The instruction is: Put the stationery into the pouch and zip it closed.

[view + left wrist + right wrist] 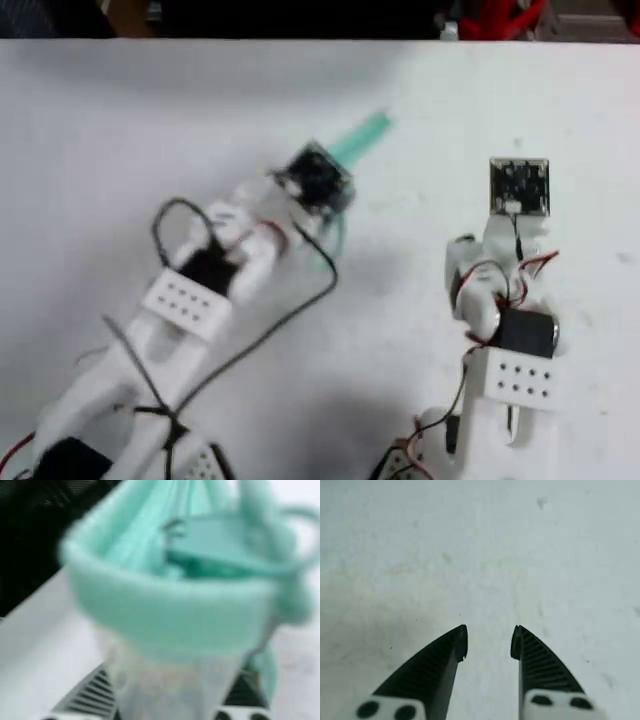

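Observation:
A mint-green fabric pouch (170,610) hangs right in front of the left wrist camera, blurred, with its opening and a zip band (225,545) toward the far side. My left gripper (175,690) is shut on the pouch's lower part. From above, the pouch (360,138) sticks out past the left arm's wrist (318,182) near the table's middle. My right gripper (489,642) stands open just over bare table, nothing between its dark ribbed fingers (440,665). No loose stationery can be made out.
The right arm (505,300) stands at the right of the white table (120,150), its wrist camera (519,187) pointing down. A black cable (270,325) loops beside the left arm. A dark edge runs along the table's far side.

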Robot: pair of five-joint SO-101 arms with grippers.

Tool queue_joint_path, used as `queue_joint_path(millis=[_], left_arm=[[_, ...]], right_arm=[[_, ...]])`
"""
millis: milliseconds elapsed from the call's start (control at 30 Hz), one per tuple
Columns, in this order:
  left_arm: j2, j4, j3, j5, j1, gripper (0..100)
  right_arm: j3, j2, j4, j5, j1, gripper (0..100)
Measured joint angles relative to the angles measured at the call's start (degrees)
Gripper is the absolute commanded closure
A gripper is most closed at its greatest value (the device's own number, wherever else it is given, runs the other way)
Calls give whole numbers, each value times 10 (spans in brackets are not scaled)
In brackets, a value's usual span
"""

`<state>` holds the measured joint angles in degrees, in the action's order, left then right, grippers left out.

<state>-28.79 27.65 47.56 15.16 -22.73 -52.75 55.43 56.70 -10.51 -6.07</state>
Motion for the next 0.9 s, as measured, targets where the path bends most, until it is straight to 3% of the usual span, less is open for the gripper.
queue_joint_path(millis=[100,333,567,700,900], left_arm=[[-1,62,-20,-51,-26,727],[3,186,-70,-62,-55,701],[27,266,-75,9,-145,702],[35,271,-74,9,-135,702],[-20,288,-74,9,-49,703]], right_arm=[[-1,0,0,0,-4,856],[-2,0,10,0,-4,854],[27,0,71,0,-4,857],[35,0,84,0,-4,857],[35,0,84,0,-4,857]])
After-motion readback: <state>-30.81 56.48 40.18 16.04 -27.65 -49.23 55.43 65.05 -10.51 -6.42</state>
